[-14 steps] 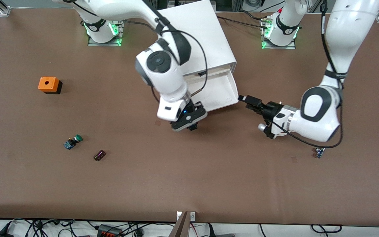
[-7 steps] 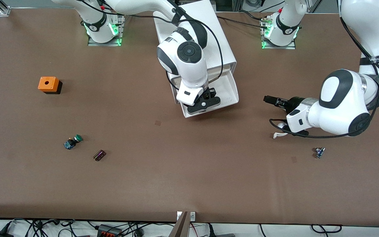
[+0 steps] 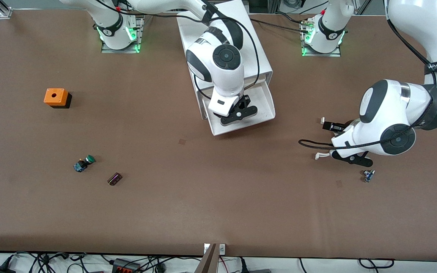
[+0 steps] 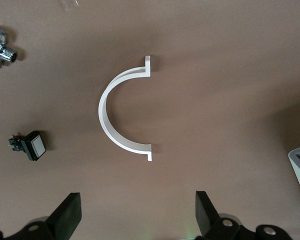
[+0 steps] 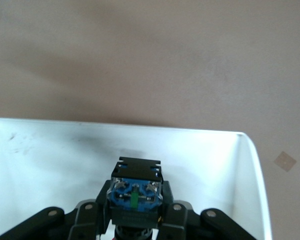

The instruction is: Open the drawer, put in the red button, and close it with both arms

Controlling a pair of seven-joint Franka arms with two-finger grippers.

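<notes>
My right gripper (image 3: 239,113) hangs over the open white drawer (image 3: 266,102), shut on the red button (image 5: 136,192). The right wrist view shows the button's dark blue-black body between the fingers, with only a sliver of red below it, and the drawer's floor (image 5: 50,150) underneath. In the front view the wrist hides the button. My left gripper (image 3: 330,127) is open over bare table toward the left arm's end. Its fingers (image 4: 70,212) stand wide apart with nothing between them, just short of a white C-shaped piece (image 4: 115,115).
The white cabinet (image 3: 252,49) stands between the arm bases. An orange box with a hole (image 3: 56,97), a green-capped button (image 3: 85,162) and a small dark part (image 3: 114,178) lie toward the right arm's end. A small blue part (image 3: 368,175) lies near the left arm.
My right arm carried the button from over the table in front of the drawer to over the open drawer. My left arm drew back from the drawer's corner toward its own end.
</notes>
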